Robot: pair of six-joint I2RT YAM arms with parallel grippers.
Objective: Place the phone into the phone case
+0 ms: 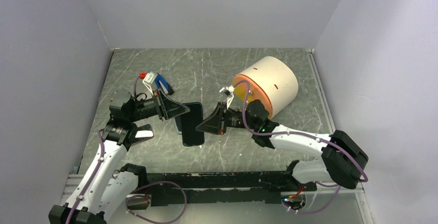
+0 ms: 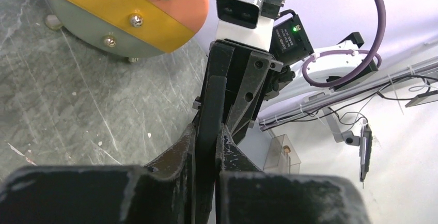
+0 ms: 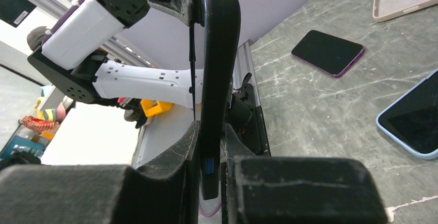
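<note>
Your left fingers (image 2: 173,154) and right fingers (image 3: 174,154) are both closed tight across the thin dark phone (image 1: 192,125). Each pair grips one of its long sides and holds it off the worktop (image 1: 217,69). The two-sided grip probably steadies it for seating in a case. Edge-on, you cannot tell whether a case already wraps it.

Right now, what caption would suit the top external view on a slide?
Left gripper and right gripper clamp a dark phone from opposite sides over a scratched table, beside a cream drum.
</note>
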